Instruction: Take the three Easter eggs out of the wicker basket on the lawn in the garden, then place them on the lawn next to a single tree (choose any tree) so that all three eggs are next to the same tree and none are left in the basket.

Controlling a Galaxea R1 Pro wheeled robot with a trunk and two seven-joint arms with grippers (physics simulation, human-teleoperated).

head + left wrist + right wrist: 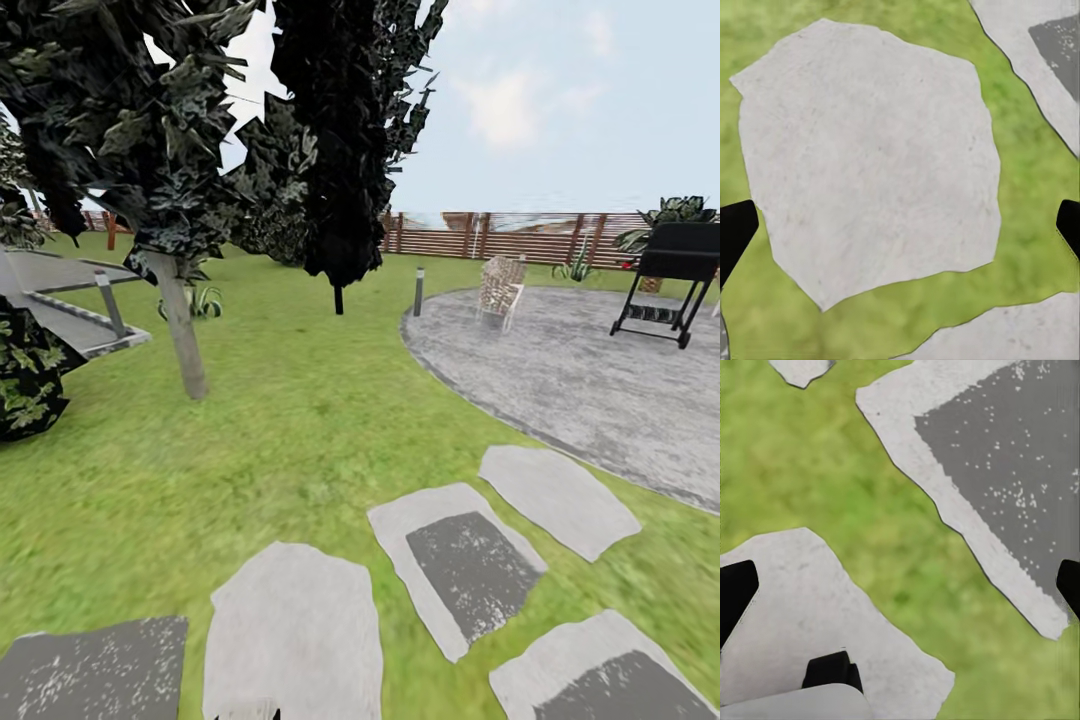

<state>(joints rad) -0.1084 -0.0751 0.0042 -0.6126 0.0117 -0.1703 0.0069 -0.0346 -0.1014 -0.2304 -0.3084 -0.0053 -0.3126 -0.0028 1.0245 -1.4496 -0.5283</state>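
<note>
Underfoot, grey stepping stones (295, 630) lie set in the lawn (290, 420), which runs broad and open toward a wooden fence (520, 235). Right of the stones curves a paved patio (590, 380) holding a black grill (675, 280). Left of them stands a pale-trunked tree (182, 330). Both the left gripper (900, 229) and the right gripper (900, 589) hang spread wide over stone and grass.

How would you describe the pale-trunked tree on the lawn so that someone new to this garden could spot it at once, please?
Start at the round grey paved patio on the right, then look left across the lawn past the thin dark-trunked tree. The tree stands in open grass near a raised grey platform. Its bare, smooth, pale grey-tan trunk leans slightly, unlike its dark, slender neighbour.
</note>
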